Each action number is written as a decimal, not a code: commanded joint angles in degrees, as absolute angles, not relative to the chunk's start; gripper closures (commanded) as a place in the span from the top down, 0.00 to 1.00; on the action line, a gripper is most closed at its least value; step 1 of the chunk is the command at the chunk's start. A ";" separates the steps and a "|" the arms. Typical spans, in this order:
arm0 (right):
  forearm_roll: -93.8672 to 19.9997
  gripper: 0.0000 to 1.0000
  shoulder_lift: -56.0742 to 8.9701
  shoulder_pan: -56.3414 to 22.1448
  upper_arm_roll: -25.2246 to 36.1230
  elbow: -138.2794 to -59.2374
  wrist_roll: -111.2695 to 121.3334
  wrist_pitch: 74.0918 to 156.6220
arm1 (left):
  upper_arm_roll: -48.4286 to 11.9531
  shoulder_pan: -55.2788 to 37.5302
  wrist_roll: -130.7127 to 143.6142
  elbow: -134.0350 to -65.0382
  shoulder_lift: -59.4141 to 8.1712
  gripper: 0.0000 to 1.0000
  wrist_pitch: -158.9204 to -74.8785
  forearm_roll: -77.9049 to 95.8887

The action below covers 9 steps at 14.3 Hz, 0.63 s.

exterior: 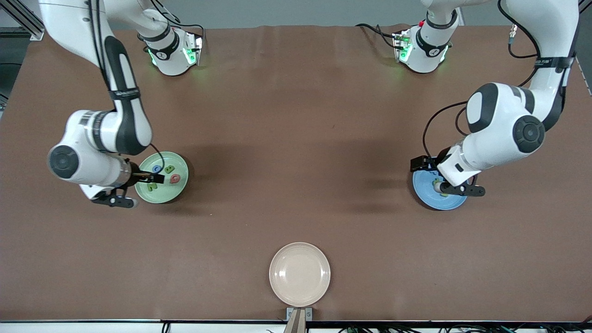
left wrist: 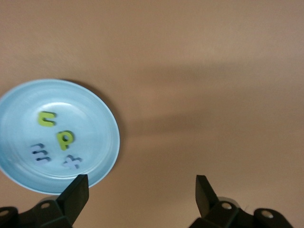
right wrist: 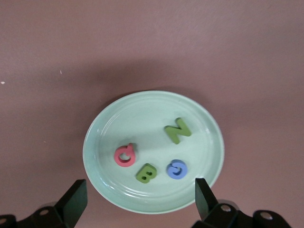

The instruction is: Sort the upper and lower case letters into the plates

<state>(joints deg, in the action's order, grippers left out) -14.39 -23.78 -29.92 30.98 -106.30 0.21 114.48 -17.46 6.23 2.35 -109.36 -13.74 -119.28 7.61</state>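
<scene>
Plates: green plate (right wrist: 153, 151) at my right arm's end holds capitals Q, B, G, N; blue plate (left wrist: 57, 135) at my left arm's end holds lowercase (sorted by case). My right gripper (right wrist: 137, 199) and left gripper (left wrist: 140, 194) hover above them, jaws apart, empty. Beige plate (exterior: 299, 274) bare.

A brown desk (exterior: 296, 138) with a matte, cloth-like top fills nearly the whole front view. Soft grey shadows lie across it in broad bands, darkest toward the two ends. Along the upper edge a strip of grey floor (exterior: 296, 11) shows, with a bit of metal framing (exterior: 18, 18) in the corner at the right arm's end. At the edge nearest the front camera runs a pale rail (exterior: 138, 326), with a small metal bracket (exterior: 299, 317) at its middle
</scene>
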 commanded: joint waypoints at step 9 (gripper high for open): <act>-11.16 1.00 -22.77 -22.33 31.03 -82.62 3.42 91.33 | -16.08 17.74 0.45 -97.42 1.32 1.00 -104.11 2.90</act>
<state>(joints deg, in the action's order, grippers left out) -11.97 -22.98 -23.65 31.64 -84.31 1.93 93.31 -15.94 15.60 1.26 -103.28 0.57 -111.25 3.92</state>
